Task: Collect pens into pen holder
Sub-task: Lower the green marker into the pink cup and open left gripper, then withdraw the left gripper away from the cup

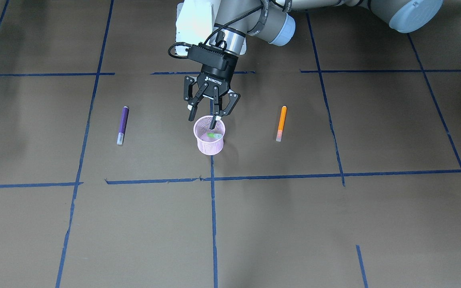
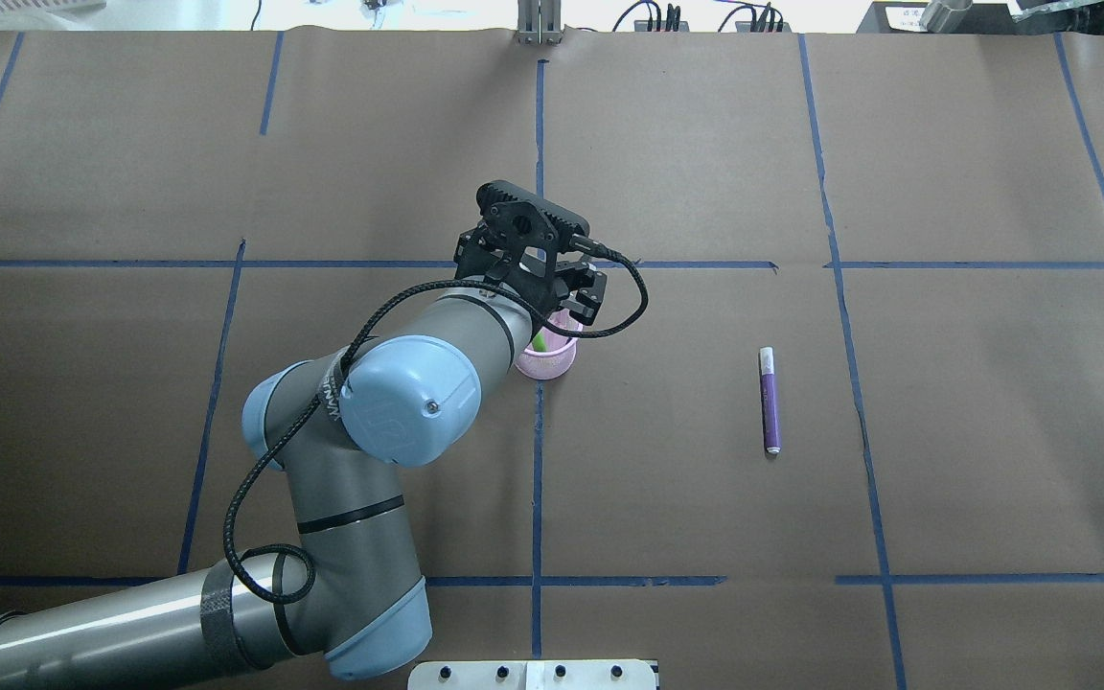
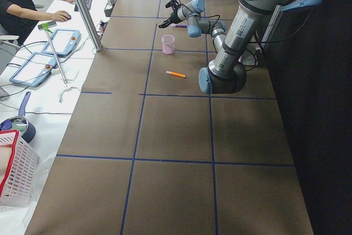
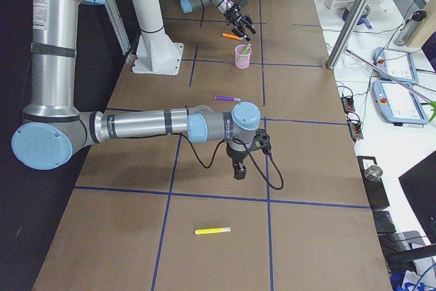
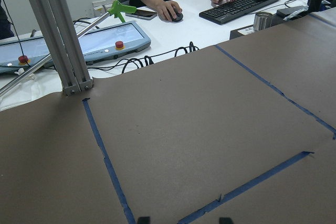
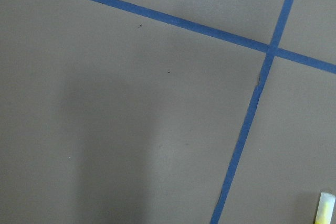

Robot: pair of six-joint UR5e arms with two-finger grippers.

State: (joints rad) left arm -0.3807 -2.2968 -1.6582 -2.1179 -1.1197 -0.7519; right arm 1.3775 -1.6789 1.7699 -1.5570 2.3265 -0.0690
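Just below the spread left gripper (image 1: 202,122), the pen holder (image 1: 209,148), green pen (image 1: 213,136) inside.

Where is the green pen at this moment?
In the front-facing view, the green pen lies inside the pink pen holder, under the open left pincer, with the purple pen and the orange pen on either side.

One pen (image 1: 214,136) lies in the pen holder (image 1: 209,149); two pens (image 1: 122,125) flank it.

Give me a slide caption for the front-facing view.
Left gripper open above the pen holder, green pen inside; purple pen and orange pen lie either side.
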